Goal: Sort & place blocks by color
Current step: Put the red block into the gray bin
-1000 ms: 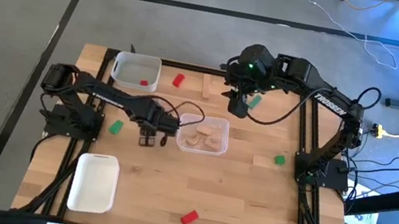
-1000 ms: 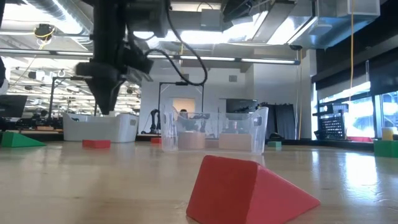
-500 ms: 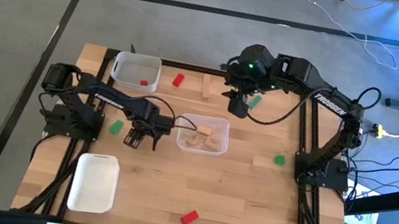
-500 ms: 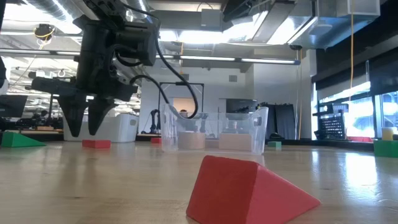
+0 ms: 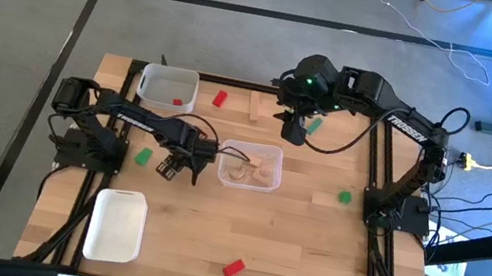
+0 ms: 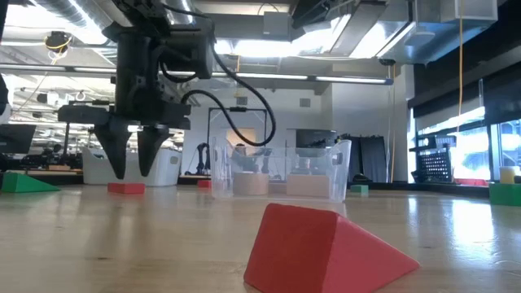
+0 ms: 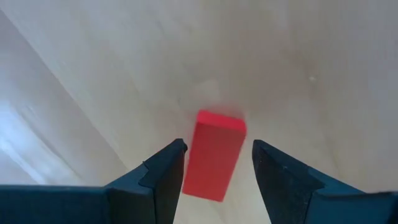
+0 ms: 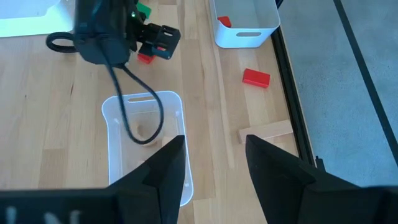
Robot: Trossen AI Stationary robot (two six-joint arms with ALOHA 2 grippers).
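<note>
My left gripper (image 5: pixel 175 172) (image 6: pixel 130 172) (image 7: pixel 217 146) is open, fingers pointing down, just above a small red block (image 7: pixel 214 165) (image 6: pixel 126 188) that lies flat on the table left of the clear tray (image 5: pixel 276 153). In the left wrist view the block shows between the two fingers, untouched. My right gripper (image 5: pixel 292 134) (image 8: pixel 214 140) is open and empty, hovering beyond the clear tray's far edge. Light-wood blocks (image 5: pixel 256 168) lie in the clear tray. A red block (image 5: pixel 178 102) lies in the far white tray (image 5: pixel 153 76).
Loose blocks lie on the table: red (image 5: pixel 220 99) and light-wood (image 5: pixel 256 107) at the far side, green (image 5: pixel 142 155) left of my left gripper, green (image 5: pixel 313 124), green (image 5: pixel 344 197) at the right, a red wedge (image 5: pixel 233 268) (image 6: pixel 326 248) near the front. A second white tray (image 5: pixel 116 225) stands front left.
My left gripper has gone down toward the red block and turned about its own axis, swinging first toward the table's left edge and then a little back toward the right. The blocks and my right gripper have stayed where they were.
</note>
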